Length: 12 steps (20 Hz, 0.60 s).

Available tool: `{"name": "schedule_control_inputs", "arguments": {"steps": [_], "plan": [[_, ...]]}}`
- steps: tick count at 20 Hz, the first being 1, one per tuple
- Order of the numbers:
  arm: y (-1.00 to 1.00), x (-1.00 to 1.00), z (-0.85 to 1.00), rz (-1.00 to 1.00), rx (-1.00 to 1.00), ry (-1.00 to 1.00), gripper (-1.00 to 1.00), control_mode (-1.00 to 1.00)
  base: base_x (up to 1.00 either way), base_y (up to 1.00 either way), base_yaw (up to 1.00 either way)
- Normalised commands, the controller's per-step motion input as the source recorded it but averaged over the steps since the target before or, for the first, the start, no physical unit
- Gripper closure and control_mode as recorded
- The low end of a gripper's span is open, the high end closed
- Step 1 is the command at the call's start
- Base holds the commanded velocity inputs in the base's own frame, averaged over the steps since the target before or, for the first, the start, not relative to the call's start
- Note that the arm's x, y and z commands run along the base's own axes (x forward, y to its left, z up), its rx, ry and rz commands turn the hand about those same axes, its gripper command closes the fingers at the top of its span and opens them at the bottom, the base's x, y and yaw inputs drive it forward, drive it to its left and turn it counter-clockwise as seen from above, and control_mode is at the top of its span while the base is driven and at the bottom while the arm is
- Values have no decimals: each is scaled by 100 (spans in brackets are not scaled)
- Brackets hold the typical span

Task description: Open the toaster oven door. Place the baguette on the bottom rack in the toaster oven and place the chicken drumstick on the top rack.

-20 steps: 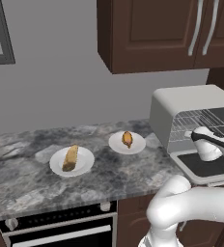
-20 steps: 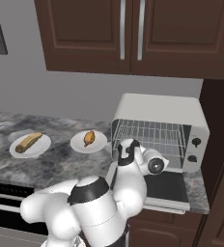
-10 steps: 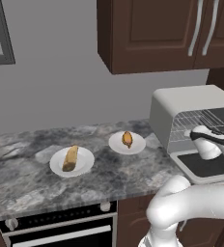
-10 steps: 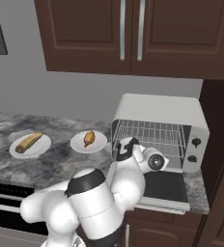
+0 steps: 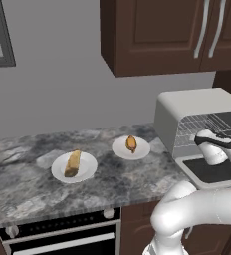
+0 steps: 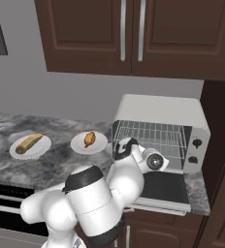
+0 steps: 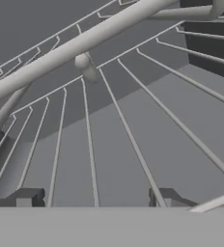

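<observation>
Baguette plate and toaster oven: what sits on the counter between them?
The drumstick on its own white plate lies between the baguette plate and the toaster oven; otherwise bare counter. The right base view shows it best.

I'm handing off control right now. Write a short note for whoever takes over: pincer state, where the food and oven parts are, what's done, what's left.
Pincer: open, holding nothing, at the mouth of the toaster oven, looking along rack wires.
Toaster oven door: folded down flat, open.
Baguette: on the far white plate on the counter.
Chicken drumstick: on the plate nearer the oven.
Done: door opened.
Left: baguette onto the bottom rack, drumstick onto the top rack; neither has been picked up.
</observation>
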Motion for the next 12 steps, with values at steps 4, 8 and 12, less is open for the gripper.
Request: {"name": "schedule_control_inputs", "arguments": {"steps": [4, 8, 12], "plan": [[-23, -31, -75, 27, 0, 23, 100, -100, 0, 0, 0], [-26, -35, -79, 29, 0, 23, 100, -100, 0, 0, 0], [-29, -42, -78, 30, 0, 20, 100, -100, 0, 0, 0]]}}
